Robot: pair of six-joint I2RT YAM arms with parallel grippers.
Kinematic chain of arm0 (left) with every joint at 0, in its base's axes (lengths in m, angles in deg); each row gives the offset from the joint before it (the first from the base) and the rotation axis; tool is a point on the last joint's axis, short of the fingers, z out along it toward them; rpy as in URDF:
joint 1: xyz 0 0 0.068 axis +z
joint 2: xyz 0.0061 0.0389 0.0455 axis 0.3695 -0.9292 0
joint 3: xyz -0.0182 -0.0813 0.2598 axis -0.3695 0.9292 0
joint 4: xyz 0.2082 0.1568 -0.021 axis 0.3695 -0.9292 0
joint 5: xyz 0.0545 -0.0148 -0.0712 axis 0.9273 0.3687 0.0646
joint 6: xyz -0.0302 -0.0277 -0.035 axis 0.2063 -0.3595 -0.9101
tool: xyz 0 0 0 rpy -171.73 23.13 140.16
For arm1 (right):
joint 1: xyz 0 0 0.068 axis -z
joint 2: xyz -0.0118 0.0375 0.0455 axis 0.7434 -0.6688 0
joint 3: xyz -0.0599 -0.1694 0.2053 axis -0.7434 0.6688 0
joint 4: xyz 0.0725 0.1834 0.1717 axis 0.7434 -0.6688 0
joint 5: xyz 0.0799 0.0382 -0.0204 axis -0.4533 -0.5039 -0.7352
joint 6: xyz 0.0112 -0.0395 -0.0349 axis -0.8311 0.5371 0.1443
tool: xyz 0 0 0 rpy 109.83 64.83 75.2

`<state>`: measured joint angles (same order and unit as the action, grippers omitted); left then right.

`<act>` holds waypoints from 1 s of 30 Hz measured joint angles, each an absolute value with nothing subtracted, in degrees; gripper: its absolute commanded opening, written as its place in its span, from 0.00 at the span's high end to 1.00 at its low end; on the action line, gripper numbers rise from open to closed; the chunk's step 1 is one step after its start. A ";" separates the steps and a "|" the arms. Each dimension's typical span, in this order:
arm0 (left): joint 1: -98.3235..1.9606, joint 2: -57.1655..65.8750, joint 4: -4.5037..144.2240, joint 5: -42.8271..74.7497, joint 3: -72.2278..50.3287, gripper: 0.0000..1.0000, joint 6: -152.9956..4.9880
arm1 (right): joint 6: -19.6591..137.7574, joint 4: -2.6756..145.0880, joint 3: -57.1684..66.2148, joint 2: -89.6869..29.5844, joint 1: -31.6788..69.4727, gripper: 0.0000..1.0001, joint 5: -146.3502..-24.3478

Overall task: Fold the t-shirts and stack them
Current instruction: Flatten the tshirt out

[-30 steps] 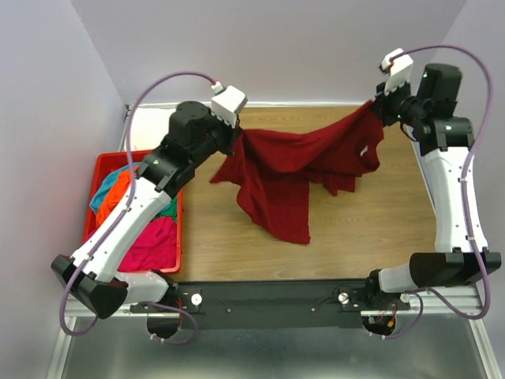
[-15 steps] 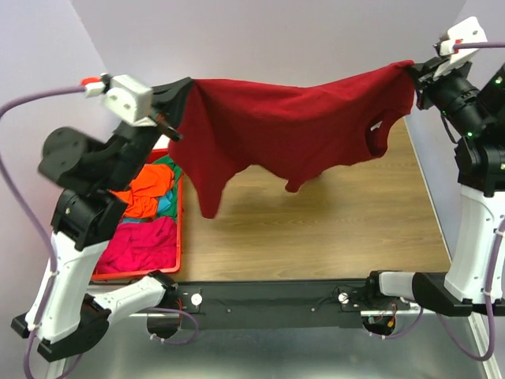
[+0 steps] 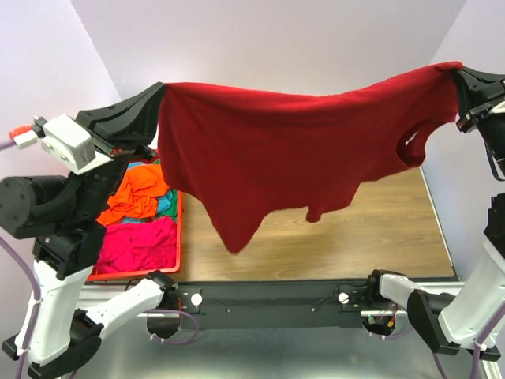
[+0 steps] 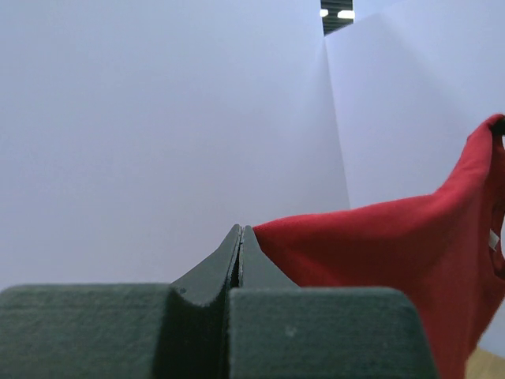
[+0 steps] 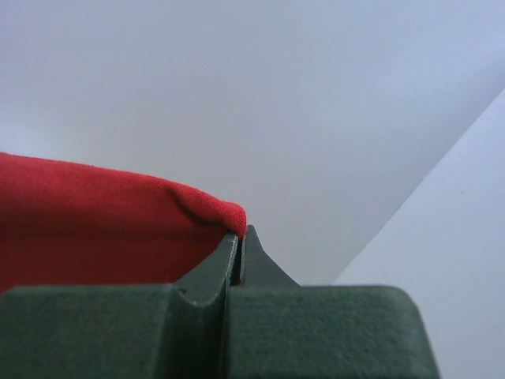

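A dark red t-shirt (image 3: pixel 292 142) hangs stretched in the air between both arms, high above the table, its lower corner dangling toward the front. My left gripper (image 3: pixel 160 88) is shut on its left end; the wrist view shows the red cloth (image 4: pixel 394 253) running off from the pinched tips (image 4: pixel 241 230). My right gripper (image 3: pixel 460 73) is shut on the right end, the cloth (image 5: pixel 102 229) bunched at the tips (image 5: pixel 241 230). Other t-shirts, orange (image 3: pixel 142 189), teal (image 3: pixel 164 204) and magenta pink (image 3: pixel 140 245), lie heaped in the bin.
A red plastic bin (image 3: pixel 177 237) stands on the left of the wooden table (image 3: pixel 379 229). The pale walls close in behind and at both sides. A black rail (image 3: pixel 268 300) with the arm bases runs along the near edge.
Both arms have risen and spread apart, lifting the dark red t-shirt off the table and pulling it taut in the air. Both grippers stay shut on it.
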<state>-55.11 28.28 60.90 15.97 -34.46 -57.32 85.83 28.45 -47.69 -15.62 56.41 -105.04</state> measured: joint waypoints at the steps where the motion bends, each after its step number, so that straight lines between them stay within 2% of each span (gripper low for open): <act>1: -55.11 28.85 62.41 16.10 -33.24 1.00 -57.47 | 85.85 28.49 -47.41 -15.25 56.38 0.99 -105.28; 6: -55.11 30.24 71.16 19.47 -19.84 1.00 -59.48 | 85.83 30.39 -39.94 -16.69 56.41 0.99 -105.70; 11: -53.87 22.11 74.17 22.79 -14.13 1.00 -60.42 | 85.24 31.53 -33.64 -23.25 56.41 1.00 -107.34; 17: -49.87 13.70 73.89 22.90 -15.86 1.00 -61.78 | 83.82 31.46 -32.94 -30.07 56.73 0.99 -109.21; 22: -46.70 10.09 73.06 20.67 -27.88 1.00 -63.37 | 82.75 32.47 -41.29 -32.13 56.71 0.99 -109.76; 25: -46.26 11.47 74.15 18.86 -31.84 1.00 -64.16 | 82.55 34.02 -43.30 -30.38 56.71 1.00 -109.74; 30: -46.26 21.00 74.85 14.73 -26.39 1.00 -64.86 | 84.30 34.87 -35.41 -20.10 56.73 0.99 -108.60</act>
